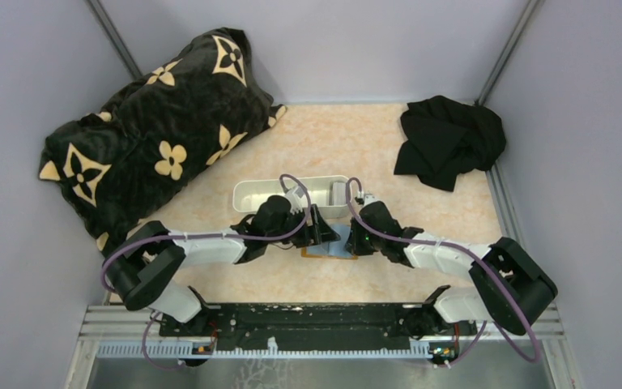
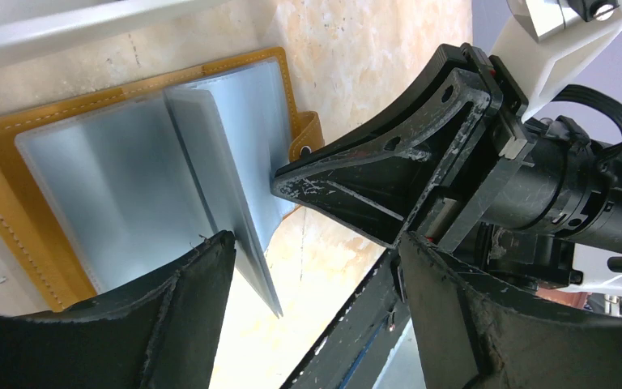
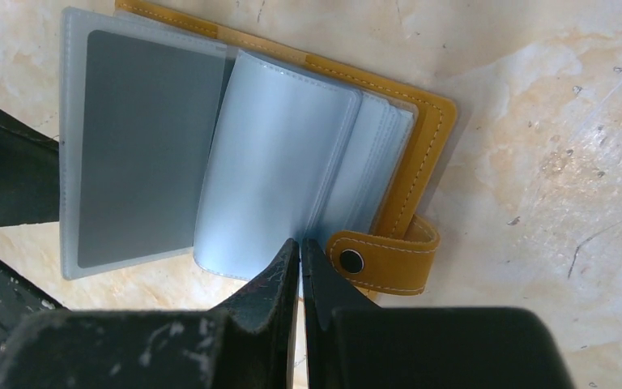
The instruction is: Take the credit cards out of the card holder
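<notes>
Desk [image 1: 332, 138]: pale marbled top.

Black cushion [image 1: 154, 138] with a cream flower pattern: on the far left corner of the desk, propped against the wall.

Black cloth [image 1: 449, 142]: crumpled at the far right of the desk.

White tray [image 1: 247, 197]: long and oblong, at mid-desk, just beyond both arms.

Left gripper [image 2: 316, 243]: jaws released and spread wide, nothing between them. One finger [image 2: 186, 308] hangs over the near corner of the card holder. Contact cannot be confirmed.

Right gripper [image 3: 296, 243]: jaws clenched to a thin slit at the free edge of a plastic leaf [image 3: 275, 178]. They appear to pinch it. In the left wrist view its tip meets that same leaf, which stands up from the rest.

Card holder [image 3: 421, 130]: orange-tan, lying open and flat on the desk just near of the tray, between the two grippers. Its grey-blue leaves are fanned, with one of them raised and curved.

Credit card [image 3: 150, 146]: grey, seated inside a clear sleeve of the open holder, on the side towards the left gripper. It is not withdrawn. No other card can be made out.

Snap tab [image 3: 385, 259]: undone, lying on the desk beside the right jaws.
</notes>
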`<act>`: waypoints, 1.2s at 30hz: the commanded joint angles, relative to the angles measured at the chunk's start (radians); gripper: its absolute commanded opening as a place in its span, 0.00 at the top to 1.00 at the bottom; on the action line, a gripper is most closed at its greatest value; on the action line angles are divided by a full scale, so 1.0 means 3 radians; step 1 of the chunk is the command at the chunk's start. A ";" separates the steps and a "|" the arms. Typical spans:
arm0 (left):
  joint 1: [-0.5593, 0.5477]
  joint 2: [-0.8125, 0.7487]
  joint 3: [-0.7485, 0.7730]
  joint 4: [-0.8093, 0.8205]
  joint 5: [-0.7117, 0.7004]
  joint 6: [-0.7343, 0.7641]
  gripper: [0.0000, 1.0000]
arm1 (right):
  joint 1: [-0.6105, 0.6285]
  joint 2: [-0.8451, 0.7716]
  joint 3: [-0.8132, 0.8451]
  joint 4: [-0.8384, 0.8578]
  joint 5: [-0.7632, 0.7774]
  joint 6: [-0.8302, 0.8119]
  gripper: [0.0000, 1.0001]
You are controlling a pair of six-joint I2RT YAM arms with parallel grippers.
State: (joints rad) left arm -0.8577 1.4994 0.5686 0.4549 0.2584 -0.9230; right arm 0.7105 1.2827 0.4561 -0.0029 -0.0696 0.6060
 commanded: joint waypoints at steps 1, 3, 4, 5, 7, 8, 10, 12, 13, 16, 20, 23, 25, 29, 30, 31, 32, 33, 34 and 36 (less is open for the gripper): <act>-0.0041 0.0087 0.0140 0.0090 0.0068 0.0037 0.19 | 0.0004 0.0014 -0.0129 -0.0188 0.0007 0.0005 0.94; -0.0051 0.0123 0.0166 0.0093 0.0084 0.0040 0.19 | 0.0004 -0.0080 -0.0125 -0.0251 0.0027 0.0019 0.95; -0.0056 0.0141 0.0176 0.0094 0.0089 0.0043 0.19 | 0.0004 -0.0151 -0.0117 -0.0299 0.0047 0.0016 0.95; -0.0060 0.0161 0.0187 0.0101 0.0091 0.0044 0.19 | 0.0004 -0.0239 -0.0106 -0.0356 0.0068 0.0018 0.95; -0.0068 0.0213 0.0204 0.0125 0.0112 0.0053 0.19 | 0.0004 -0.0420 -0.0058 -0.0505 0.0115 0.0019 0.95; -0.0067 0.0260 0.0216 0.0140 0.0131 0.0047 0.19 | 0.0004 -0.0514 -0.0007 -0.0604 0.0136 0.0014 0.94; -0.0075 0.0329 0.0258 0.0174 0.0173 0.0045 0.19 | 0.0005 -0.0723 0.0063 -0.0786 0.0168 0.0012 0.94; -0.0091 0.0392 0.0300 0.0194 0.0200 0.0047 0.19 | 0.0002 -0.0951 0.0167 -0.0964 0.0216 0.0008 0.94; -0.0096 0.0418 0.0325 0.0199 0.0218 0.0051 0.19 | -0.0001 -0.1059 0.0214 -0.1049 0.0249 0.0005 0.95; -0.0109 0.0486 0.0384 0.0216 0.0251 0.0055 0.19 | -0.0001 -0.1272 0.0348 -0.1267 0.0345 -0.0042 0.94; -0.0118 0.0517 0.0416 0.0242 0.0282 0.0064 0.19 | -0.0001 -0.1242 0.0380 -0.1362 0.0395 -0.0073 0.94; -0.0113 0.0438 0.0360 0.0202 0.0211 0.0101 0.19 | -0.0006 -0.1153 0.0315 -0.1219 0.0337 -0.0041 0.94; -0.0100 0.0351 0.0298 0.0144 0.0123 0.0135 0.19 | -0.0006 -0.1053 0.0282 -0.1103 0.0308 -0.0029 0.94; -0.0068 0.0206 0.0164 0.0035 0.0003 0.0174 0.19 | -0.0006 -0.0751 0.0278 -0.0886 0.0250 -0.0030 0.94; -0.0060 0.0187 0.0133 0.0013 -0.0024 0.0188 0.19 | -0.0006 -0.0680 0.0291 -0.0835 0.0242 -0.0031 0.94; -0.0052 0.0172 0.0104 -0.0011 -0.0056 0.0202 0.19 | -0.0006 -0.0612 0.0294 -0.0790 0.0238 -0.0036 0.94; -0.0049 0.0160 0.0078 -0.0030 -0.0081 0.0214 0.19 | -0.0005 -0.0553 0.0297 -0.0739 0.0235 -0.0041 0.94; -0.0045 0.0153 0.0050 -0.0033 -0.0103 0.0213 0.19 | -0.0006 -0.0497 0.0291 -0.0694 0.0237 -0.0047 0.94; -0.0043 0.0151 0.0028 -0.0033 -0.0108 0.0213 0.19 | -0.0006 -0.0443 0.0287 -0.0654 0.0237 -0.0050 0.94; -0.0038 0.0151 -0.0001 -0.0036 -0.0126 0.0216 0.19 | -0.0009 -0.0342 0.0269 -0.0578 0.0225 -0.0056 0.94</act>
State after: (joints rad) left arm -0.8761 1.5642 0.5968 0.4648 0.2546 -0.8837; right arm 0.7105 1.1397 0.5365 -0.2787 0.0055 0.6018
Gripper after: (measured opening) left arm 0.809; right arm 0.060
